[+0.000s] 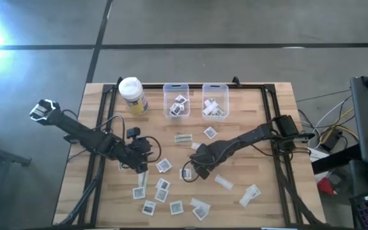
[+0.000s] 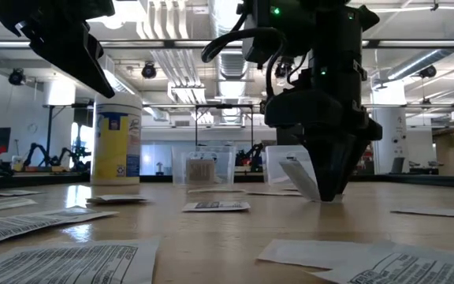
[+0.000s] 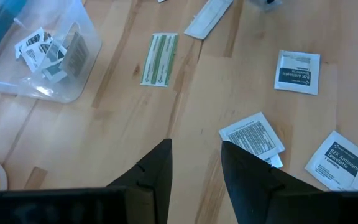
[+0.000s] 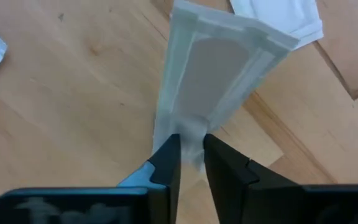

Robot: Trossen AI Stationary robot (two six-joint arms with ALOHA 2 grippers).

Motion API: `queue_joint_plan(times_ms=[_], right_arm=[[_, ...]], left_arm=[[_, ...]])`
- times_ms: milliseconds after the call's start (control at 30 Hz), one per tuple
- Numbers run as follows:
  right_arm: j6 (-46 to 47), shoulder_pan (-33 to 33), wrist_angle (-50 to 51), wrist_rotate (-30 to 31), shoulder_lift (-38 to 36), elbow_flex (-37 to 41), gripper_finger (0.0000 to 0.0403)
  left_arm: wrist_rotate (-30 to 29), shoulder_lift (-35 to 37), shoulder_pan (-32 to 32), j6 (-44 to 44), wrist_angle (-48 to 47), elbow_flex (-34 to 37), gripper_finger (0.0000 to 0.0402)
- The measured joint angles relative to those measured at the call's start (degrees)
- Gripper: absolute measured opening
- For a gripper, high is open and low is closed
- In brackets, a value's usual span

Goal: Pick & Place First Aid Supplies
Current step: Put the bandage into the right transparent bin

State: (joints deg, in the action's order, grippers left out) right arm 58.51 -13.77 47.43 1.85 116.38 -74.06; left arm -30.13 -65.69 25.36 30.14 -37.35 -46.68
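Below the two bins (image 1: 195, 101), the right pincer (image 4: 191, 155) is nipping a strip (image 4: 219, 68) by its end, its length running straight ahead; the left pincer (image 3: 194, 168) is hanging open.

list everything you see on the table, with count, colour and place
flat paper first aid packets: more than a dozen, white, some with dark print, scattered on the table's near half
green-striped strip packet: one, mid-table
clear plastic bins: two, far edge, packets inside
yellow container with white lid: one, beside the bins
wooden table: one, light brown
left pincer: open, empty, above packets
right pincer: shut on a translucent white strip packet, mid-table
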Motion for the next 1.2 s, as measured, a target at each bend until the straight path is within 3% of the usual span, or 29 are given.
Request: queue_joint_plan(times_ms=[400, 767, 1200], right_arm=[[-6.0, -0.1, 4.4, 1.5, -1.3, -3.5, 0.0017], [-7.7, 0.6, 8.2, 5.5, -10.2, -2.8, 0.0008], [-16.4, 13.7, 9.2, 10.5, -21.5, -2.5, 0.0008]], left_arm=[[0.0, 0.0, 0.0, 0.0, 0.0, 0.0, 0.0131], [0.0, 0.0, 0.0, 0.0, 0.1, 0.0, 0.0131], [0.0, 0.0, 0.0, 0.1, 0.3, 0.0, 0.0131]])
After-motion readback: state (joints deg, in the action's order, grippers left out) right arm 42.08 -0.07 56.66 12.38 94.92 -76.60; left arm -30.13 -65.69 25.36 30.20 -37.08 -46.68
